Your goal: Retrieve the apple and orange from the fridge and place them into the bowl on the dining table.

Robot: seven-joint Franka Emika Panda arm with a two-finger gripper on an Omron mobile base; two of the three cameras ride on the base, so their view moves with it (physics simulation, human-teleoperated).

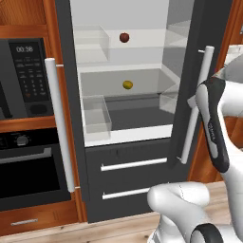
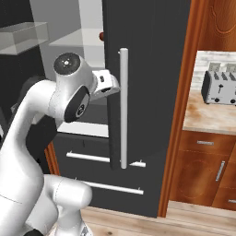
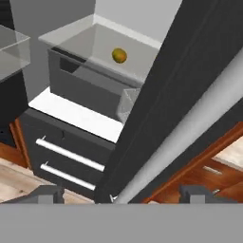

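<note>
- Beside the fridge (image 1: 142, 156), at its open right door's handle (image 2: 123, 108), the tool (image 3: 121, 193) has its jaws spread, the bar beyond them, gripping nothing.
- Apple (image 1: 124, 37) sits on the upper shelf's middle; orange (image 1: 127, 85) on the shelf below.
- Door is open; both fruits remain to be fetched and bowled.

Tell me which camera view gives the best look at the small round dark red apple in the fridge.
The left base view: the small round dark red apple sits whole on an upper shelf of the open dark grey fridge. In the right base view only a red sliver peeks past the door edge. The hand view catches the yellow-orange fruit instead.
</note>
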